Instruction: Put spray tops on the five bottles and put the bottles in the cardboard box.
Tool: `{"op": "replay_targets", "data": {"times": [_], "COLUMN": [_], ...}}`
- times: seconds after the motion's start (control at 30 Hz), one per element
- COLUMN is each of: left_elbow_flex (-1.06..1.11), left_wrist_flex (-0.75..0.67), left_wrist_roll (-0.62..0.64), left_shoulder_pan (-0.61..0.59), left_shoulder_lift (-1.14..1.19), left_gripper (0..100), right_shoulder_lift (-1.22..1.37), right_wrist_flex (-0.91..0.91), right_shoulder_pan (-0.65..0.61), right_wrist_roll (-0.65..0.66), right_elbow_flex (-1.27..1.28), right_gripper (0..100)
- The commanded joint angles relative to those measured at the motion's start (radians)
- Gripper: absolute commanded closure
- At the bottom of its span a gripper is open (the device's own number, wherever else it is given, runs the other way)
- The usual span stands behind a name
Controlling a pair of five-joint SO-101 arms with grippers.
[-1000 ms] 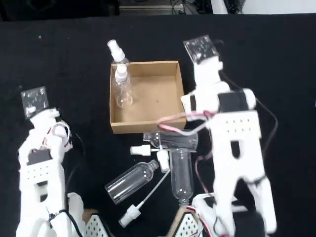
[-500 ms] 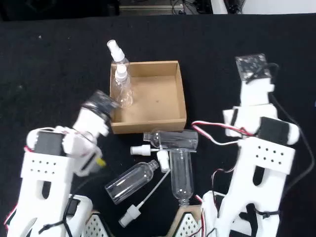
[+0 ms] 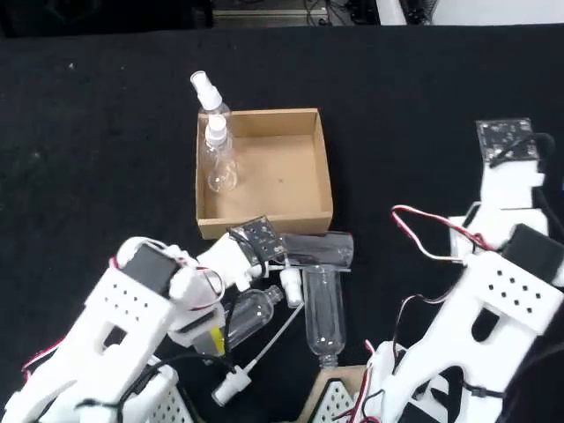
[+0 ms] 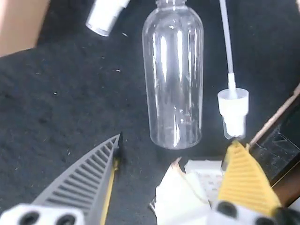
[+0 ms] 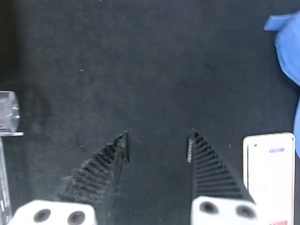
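The cardboard box [image 3: 304, 167] holds two capped bottles [image 3: 218, 160]. One capped bottle [image 3: 210, 95] stands in its far left corner. Three topless clear bottles lie in front of the box: one crosswise [image 3: 322, 249], one lengthwise [image 3: 323, 308], one slanted [image 3: 251, 310] [image 4: 173, 75]. My left gripper [image 4: 175, 142] [image 3: 210, 339] is open, its fingertips at either side of the slanted bottle's base. A loose spray top with a long tube [image 4: 233, 112] [image 3: 233, 384] lies beside that bottle, another [image 4: 108, 16] near its neck. My right gripper [image 5: 158, 135] is open over bare black table.
The right arm [image 3: 507, 264] stands far to the right of the box. A white block [image 5: 269, 173] and something blue [image 5: 288, 42] lie close to the right gripper. Arm bases [image 3: 339, 401] crowd the front edge.
The left arm has swung from the left side in over the loose bottles in front of the box. The right arm has drawn away from the box to the far right.
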Motion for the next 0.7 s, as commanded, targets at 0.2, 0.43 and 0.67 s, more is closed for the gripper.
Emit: {"op": "replay_targets", "data": {"times": [0.2,0.43,0.67], "left_elbow_flex": [0.088,0.259,0.297], "left_wrist_flex": [-0.213,-0.388,-0.483], "left_wrist_roll": [-0.005,-0.005,0.091], "left_shoulder_pan": [0.016,0.007,0.015], "left_shoulder_lift": [0.164,0.164,0.164], "left_gripper": [67,68,69], "right_shoulder_lift": [-0.038,-0.038,-0.038], "right_wrist_flex": [-0.038,-0.106,-0.104], "right_shoulder_pan": [0.054,0.055,0.052], "right_wrist_roll": [0.031,0.031,0.029], "right_elbow_flex": [0.045,0.107,0.111], "right_gripper": [82.5,82.5,82.5]}}
